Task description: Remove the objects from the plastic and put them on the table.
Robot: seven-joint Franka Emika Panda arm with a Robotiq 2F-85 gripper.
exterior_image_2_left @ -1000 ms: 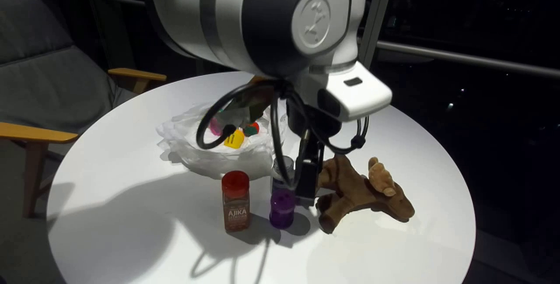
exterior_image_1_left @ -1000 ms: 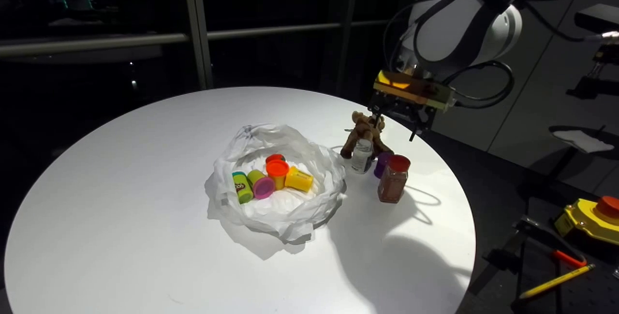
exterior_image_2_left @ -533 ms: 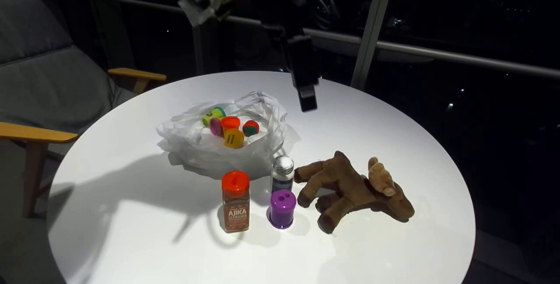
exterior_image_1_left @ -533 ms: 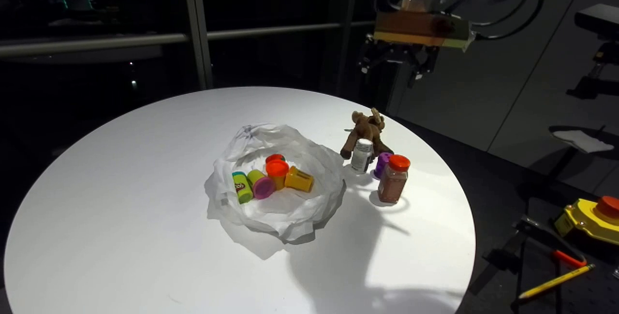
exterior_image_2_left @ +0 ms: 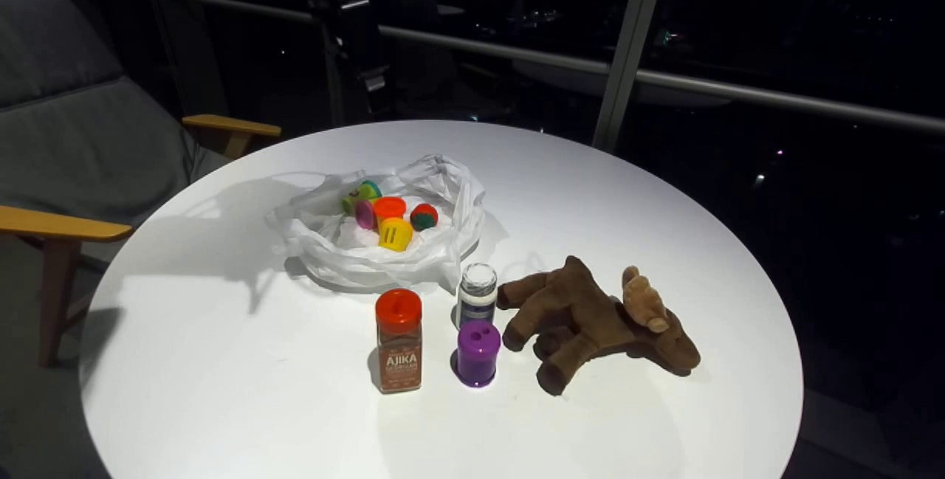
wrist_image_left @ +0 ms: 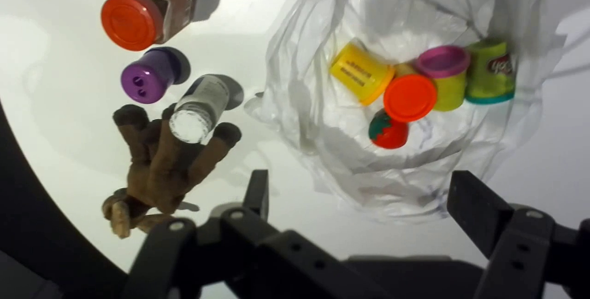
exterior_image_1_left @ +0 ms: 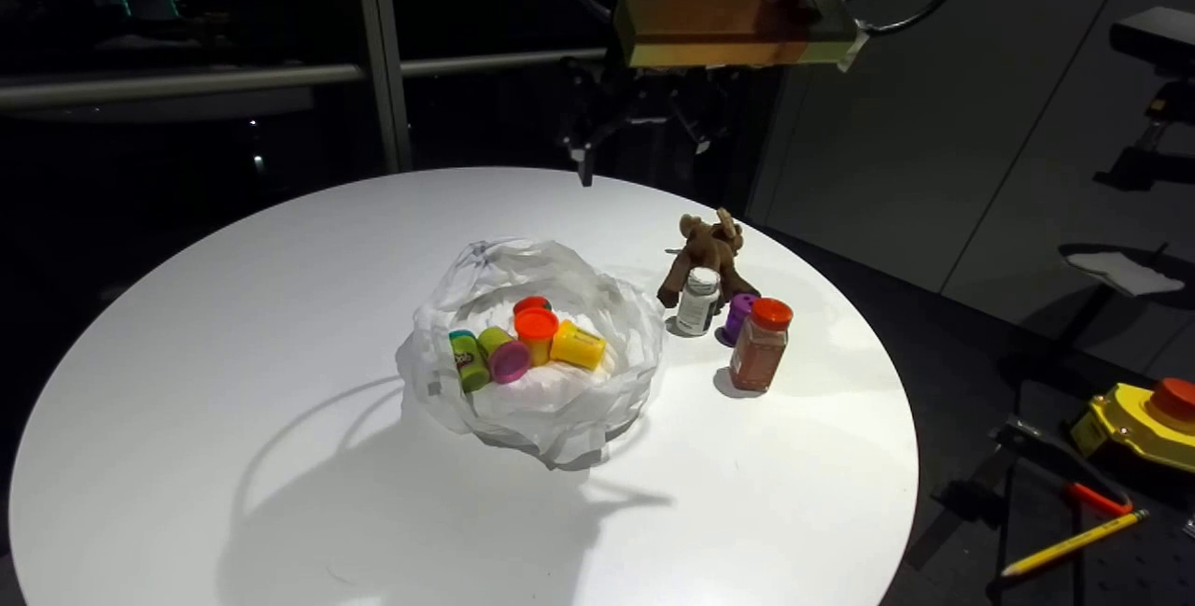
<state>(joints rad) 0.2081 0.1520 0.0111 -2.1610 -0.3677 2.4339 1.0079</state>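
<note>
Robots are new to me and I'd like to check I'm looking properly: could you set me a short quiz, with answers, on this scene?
1. True or false: the brown toy animal lies on the table outside the plastic bag.
2. Which of these is in the bag? A) the jar labelled AJIKA; B) the yellow tub; C) the white-capped bottle.
3. In the wrist view, how do the jaws stand, and do they hold anything?

Key: 1. True. 2. B. 3. Open, holding nothing.
</note>
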